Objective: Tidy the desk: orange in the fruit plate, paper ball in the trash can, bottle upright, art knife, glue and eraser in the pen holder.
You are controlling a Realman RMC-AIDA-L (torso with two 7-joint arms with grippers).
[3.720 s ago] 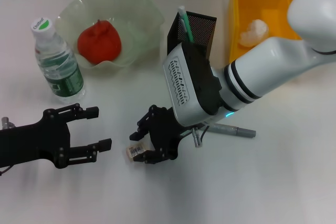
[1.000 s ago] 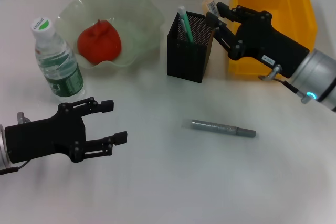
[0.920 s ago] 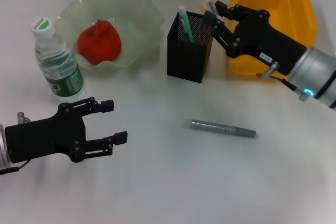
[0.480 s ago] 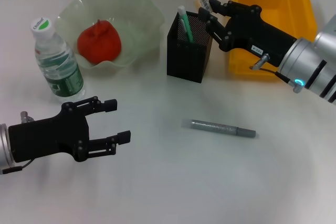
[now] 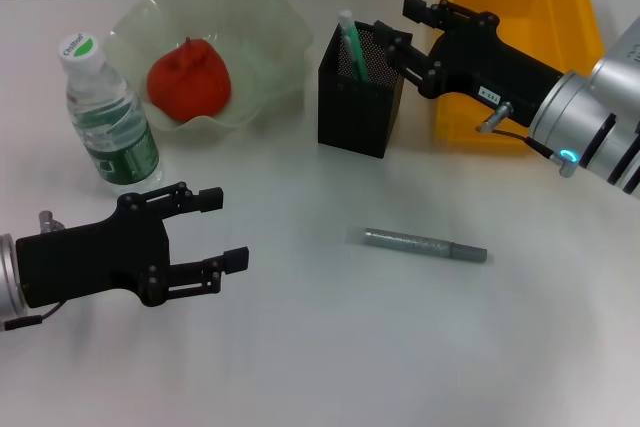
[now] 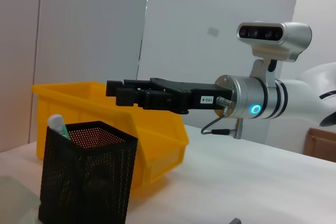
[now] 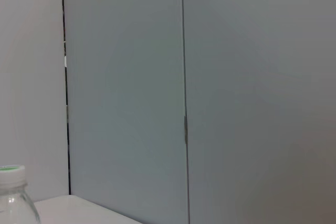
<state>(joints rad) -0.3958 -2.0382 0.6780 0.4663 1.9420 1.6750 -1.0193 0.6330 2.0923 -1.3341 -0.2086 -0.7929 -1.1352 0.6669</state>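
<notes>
Our right gripper (image 5: 400, 27) hovered spread over the pen holder (image 5: 362, 92), at twelve o'clock; the eraser seemed gone, probably inside. Retracting carelessly could tip the holder. Left gripper (image 5: 215, 229) waited open.

Plain pale wall panels (image 7: 236, 93) behind, flat and grey-white, split by thin dark vertical seams (image 7: 65, 77) — one seam darker and wider than the other. Same panelled wall (image 6: 94, 24) in the left wrist view, with a small grey mark (image 6: 213, 31) high up. At the far edge there, a brown box-like shape (image 6: 321, 141) — too little visible to identify. Soft, even light throughout.
</notes>
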